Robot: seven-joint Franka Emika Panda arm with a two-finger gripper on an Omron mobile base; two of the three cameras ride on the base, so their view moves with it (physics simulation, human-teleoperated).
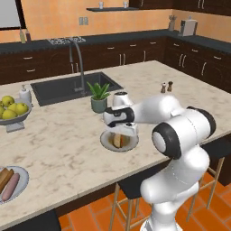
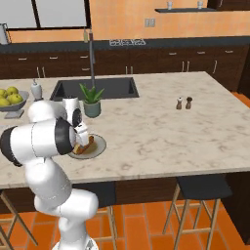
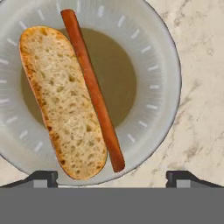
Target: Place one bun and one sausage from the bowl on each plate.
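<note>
The tool hovers spread wide and empty over a plate on the tabletop, where bun and sausage lie touching, apparently that plate's full serving.

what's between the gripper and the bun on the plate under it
Nothing visible. The open gripper hangs straight over the plate, where the bun and the sausage lie side by side, uncovered.
</note>
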